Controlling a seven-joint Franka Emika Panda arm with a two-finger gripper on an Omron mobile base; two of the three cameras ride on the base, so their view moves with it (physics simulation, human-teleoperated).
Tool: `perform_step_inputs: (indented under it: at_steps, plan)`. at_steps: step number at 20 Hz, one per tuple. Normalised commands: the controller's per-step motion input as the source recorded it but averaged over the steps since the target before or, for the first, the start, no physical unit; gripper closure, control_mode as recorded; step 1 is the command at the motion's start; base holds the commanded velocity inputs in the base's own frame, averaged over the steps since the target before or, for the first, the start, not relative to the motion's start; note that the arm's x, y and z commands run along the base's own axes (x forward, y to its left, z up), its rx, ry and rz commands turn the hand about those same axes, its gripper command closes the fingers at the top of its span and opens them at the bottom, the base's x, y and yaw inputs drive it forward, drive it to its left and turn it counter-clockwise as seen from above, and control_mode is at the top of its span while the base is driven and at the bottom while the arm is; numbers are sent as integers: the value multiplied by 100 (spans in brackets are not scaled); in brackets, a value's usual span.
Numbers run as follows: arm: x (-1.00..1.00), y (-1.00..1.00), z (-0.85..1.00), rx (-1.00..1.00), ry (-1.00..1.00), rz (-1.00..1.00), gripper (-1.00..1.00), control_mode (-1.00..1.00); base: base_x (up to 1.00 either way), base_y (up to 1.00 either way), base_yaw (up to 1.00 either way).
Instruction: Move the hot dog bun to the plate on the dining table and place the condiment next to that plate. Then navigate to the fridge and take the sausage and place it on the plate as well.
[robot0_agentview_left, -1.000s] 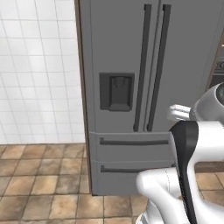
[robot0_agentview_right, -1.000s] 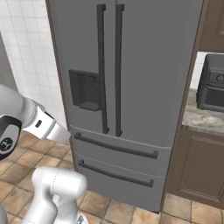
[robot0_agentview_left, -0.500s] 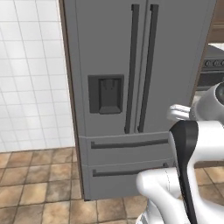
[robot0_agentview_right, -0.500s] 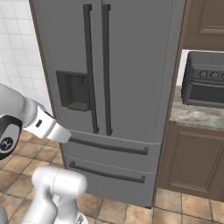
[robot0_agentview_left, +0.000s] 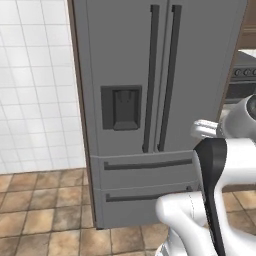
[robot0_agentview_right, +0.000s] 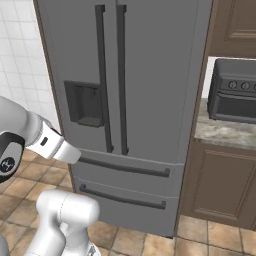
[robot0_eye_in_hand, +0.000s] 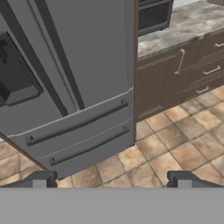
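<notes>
While shut, the fridge (robot0_agentview_left: 150, 60), no legible lettering.

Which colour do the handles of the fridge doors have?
Dark grey, nearly black, on the fridge; clearest in the right base view.

White tiled wall (robot0_agentview_left: 35, 90), brown floor tiles (robot0_eye_in_hand: 183, 144), dark cabinets (robot0_agentview_right: 225, 185)

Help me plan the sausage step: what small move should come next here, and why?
Probably reach the open gripper toward a vertical door handle. The fridge stands close ahead with both doors shut, so the sausage cannot be reached, and the gripper holds nothing.
</notes>
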Motion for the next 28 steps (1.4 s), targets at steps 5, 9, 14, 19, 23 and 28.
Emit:
perform_step_inputs:
  at_steps: [5, 9, 14, 19, 23, 28]
  plan:
    - [0, 0, 0, 0, 0, 0, -100, 100, 29, 40, 0]
    - [0, 0, 0, 0, 0, 0, -100, 100, 30, 42, -1]
    - [0, 0, 0, 0, 0, 0, -100, 100, 18, 10, 0]
    - [0, 0, 0, 0, 0, 0, -100, 100, 2, -31, 0]
    - [0, 0, 0, 0, 0, 0, -100, 100, 17, -9, 0]
    - [0, 0, 0, 0, 0, 0, -100, 100, 29, -3, 0]
